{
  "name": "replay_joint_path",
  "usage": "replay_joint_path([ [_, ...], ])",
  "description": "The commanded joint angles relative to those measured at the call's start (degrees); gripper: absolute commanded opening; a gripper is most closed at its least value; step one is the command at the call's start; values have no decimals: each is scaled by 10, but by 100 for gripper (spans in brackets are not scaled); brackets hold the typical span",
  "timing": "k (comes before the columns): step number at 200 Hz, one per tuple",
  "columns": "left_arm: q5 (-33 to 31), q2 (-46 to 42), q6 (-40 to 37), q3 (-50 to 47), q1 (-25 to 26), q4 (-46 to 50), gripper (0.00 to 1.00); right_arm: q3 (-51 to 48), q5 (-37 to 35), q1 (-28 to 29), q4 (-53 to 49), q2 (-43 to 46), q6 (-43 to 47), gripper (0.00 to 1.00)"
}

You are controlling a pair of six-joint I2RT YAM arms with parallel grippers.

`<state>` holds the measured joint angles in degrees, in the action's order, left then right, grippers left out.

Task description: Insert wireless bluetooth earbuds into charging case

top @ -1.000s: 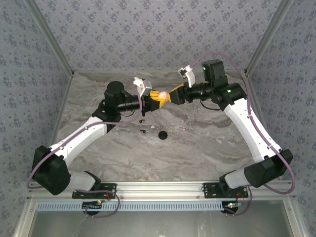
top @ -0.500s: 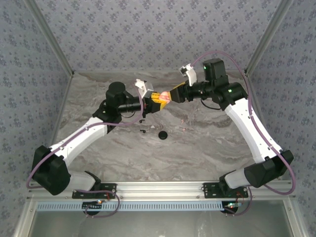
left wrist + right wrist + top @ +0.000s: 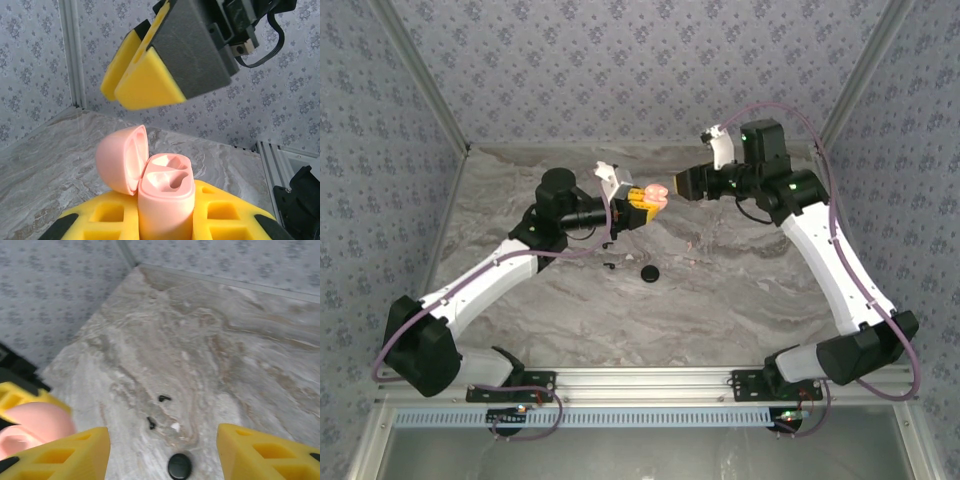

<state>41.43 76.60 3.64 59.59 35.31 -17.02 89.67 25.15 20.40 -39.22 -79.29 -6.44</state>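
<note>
Lying loose on the grey marbled table point(image 3: 720, 290): two tiny black curved, hook-like wireless bluetooth earbuds point(image 3: 164, 398) point(image 3: 611, 265), thin and dark, close together but not touching, neither inside anything. Just below them in the right wrist view, a round black piece point(image 3: 179, 466) point(image 3: 648, 273), larger and thicker than either, flat on the marble and touching neither.

Held up off the table, well apart from the earbuds: a pale pink, smooth plastic charging case point(image 3: 166, 200) point(image 3: 653, 195) point(image 3: 30, 427), upright, with its domed lid hinged open to the left in the left wrist view and two moulded hollows showing in its top, both unfilled. Clamped on the lower body of the case, the yellow-padded left gripper point(image 3: 165, 225) point(image 3: 638, 203), pads tight against its sides.

Facing the case from the other side, near the lid but clear of it: the right gripper point(image 3: 682, 183) point(image 3: 162, 455) point(image 3: 135, 90), yellow pads spread well apart in its own wrist view and holding nothing.

Bare marble around the earbuds on every side. At the far edge of the table, patterned grey-blue walls point(image 3: 640, 70) with metal corner posts. At the near edge, an aluminium rail point(image 3: 650, 380) carrying both arm bases. Both arms angled inward, with the grippers meeting above the back half of the table and the front half left open.
</note>
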Motion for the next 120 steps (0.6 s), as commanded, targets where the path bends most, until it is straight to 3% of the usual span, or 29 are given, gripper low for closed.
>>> replay_joint_path([
  [1,-18,-9,27,-14,-5,-37,15,-20,-59,-27,-16,7,-31,60],
  [53,-39,-35,62,-55,-11,-58,15,-95,-66,-75,-59,-36,-16,54],
  [120,-58,-104,53,-109,-3,-40,15,-143,-25,-78,-26,-154,-19,42],
])
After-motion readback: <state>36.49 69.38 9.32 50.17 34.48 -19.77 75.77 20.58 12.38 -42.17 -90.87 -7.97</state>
